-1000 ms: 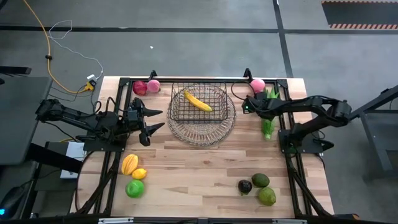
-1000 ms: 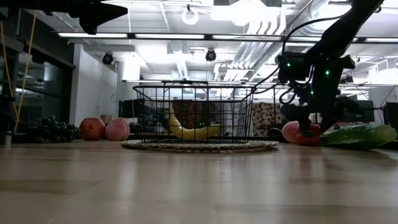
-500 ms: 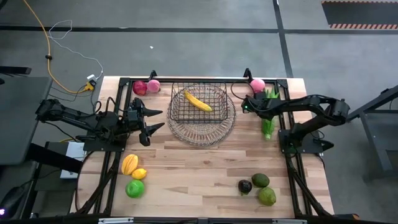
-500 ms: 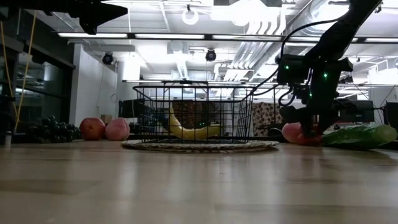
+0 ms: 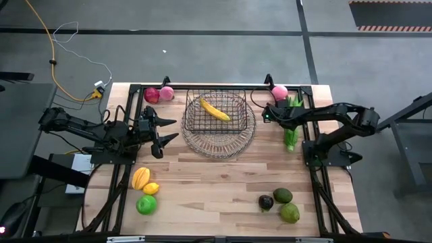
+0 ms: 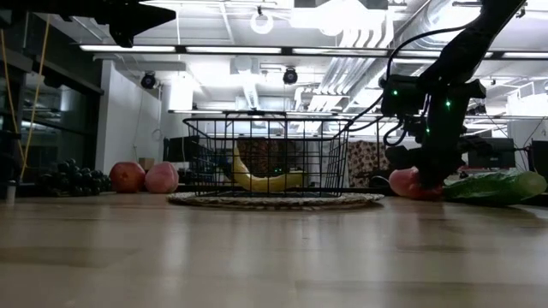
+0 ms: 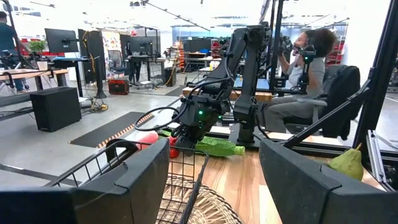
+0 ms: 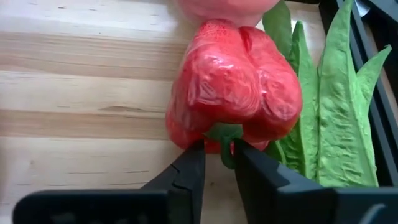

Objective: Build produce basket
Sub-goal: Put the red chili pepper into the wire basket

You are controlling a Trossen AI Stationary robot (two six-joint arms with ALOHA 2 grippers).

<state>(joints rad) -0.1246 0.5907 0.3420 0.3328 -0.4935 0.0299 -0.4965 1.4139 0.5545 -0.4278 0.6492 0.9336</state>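
A red pepper (image 8: 233, 87) lies on its side on the table at the far right, between a pink fruit (image 5: 279, 92) and long green pods (image 8: 329, 112). My right gripper (image 8: 219, 163) is closing around its green stem; in the high view the gripper hides the pepper. The dark wire basket (image 5: 187, 115) stands on a round wicker mat (image 5: 219, 145) at the far middle, with a banana (image 5: 214, 109) inside. My left gripper (image 5: 170, 129) hangs open and level to the left of the basket, holding nothing. My right gripper has the pepper's green stem (image 8: 221, 134) between its two fingertips, not yet pinched. The fingers slant down at it from the table's right side. The pepper rests on the table on its side (image 6: 407, 182), its stem end toward the gripper.
Two reddish fruits (image 5: 159, 94) lie at the far left. An orange fruit (image 5: 140, 178), a lemon (image 5: 151, 188) and a green fruit (image 5: 146, 204) lie near left. A dark purple piece (image 5: 266, 202) and two green pieces (image 5: 287, 204) lie near right. Bare wood lies between.
My right gripper has mostly closed its fingers around the pepper's stem and is still closing while staying in place. The pepper has not moved.
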